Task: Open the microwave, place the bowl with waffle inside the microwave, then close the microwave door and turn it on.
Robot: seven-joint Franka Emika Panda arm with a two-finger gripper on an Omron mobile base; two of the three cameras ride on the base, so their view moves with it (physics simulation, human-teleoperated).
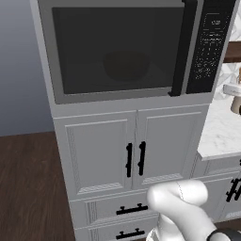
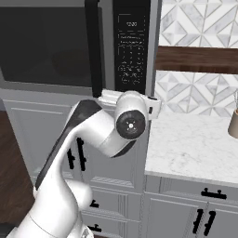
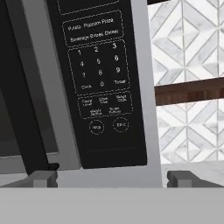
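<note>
Grey-framed built-in microwave (image 1: 127,52), upper half of left base frame. Its dark-glass door with tall black bar handle (image 1: 181,47) looks shut. A dim round bowl shape (image 1: 126,65) sits behind the glass, so loading seems done.

Two-finger gripper (image 3: 111,178), bottom of hand frame, jaws spread wide, empty, aimed at the black keypad panel (image 3: 98,83). Likely lining up for the start button.
</note>
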